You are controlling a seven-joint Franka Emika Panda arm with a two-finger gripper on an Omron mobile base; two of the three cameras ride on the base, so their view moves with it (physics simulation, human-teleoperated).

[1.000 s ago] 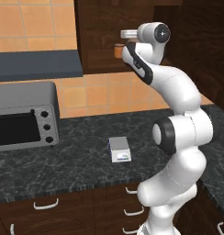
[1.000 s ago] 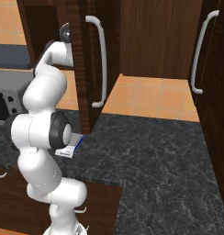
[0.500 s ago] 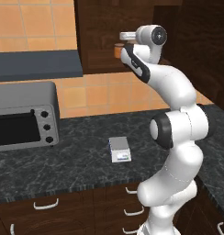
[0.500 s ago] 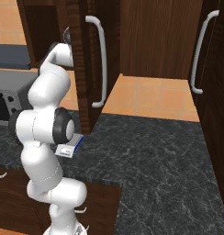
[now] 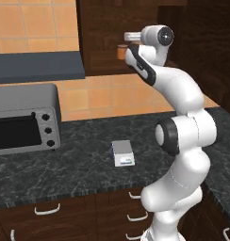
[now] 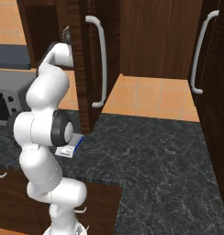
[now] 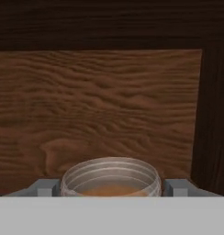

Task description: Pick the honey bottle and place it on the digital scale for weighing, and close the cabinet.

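The honey bottle (image 7: 110, 180) sits at the bottom of the hand view, its ribbed grey lid above tan contents. My gripper (image 7: 110, 187) is shut on it, with one fingertip (image 7: 46, 186) against each side of the lid. Behind it is the cabinet's (image 7: 109, 105) wooden back wall. In the left base view the arm reaches up into the open cabinet (image 5: 100, 33), where a brown jar (image 5: 121, 51) stands just left of the hand; it is the held one. The digital scale (image 5: 122, 153) lies flat on the dark counter, partly hidden by the arm in the right base view (image 6: 70, 148).
The cabinet door (image 6: 81, 69) stands open toward me, its long silver handle (image 6: 102, 59) close to the right of the arm. A grey toaster oven (image 5: 22, 117) stands at the left of the counter (image 5: 79, 169) under a dark hood (image 5: 36, 66). Drawers (image 5: 46, 209) lie below.
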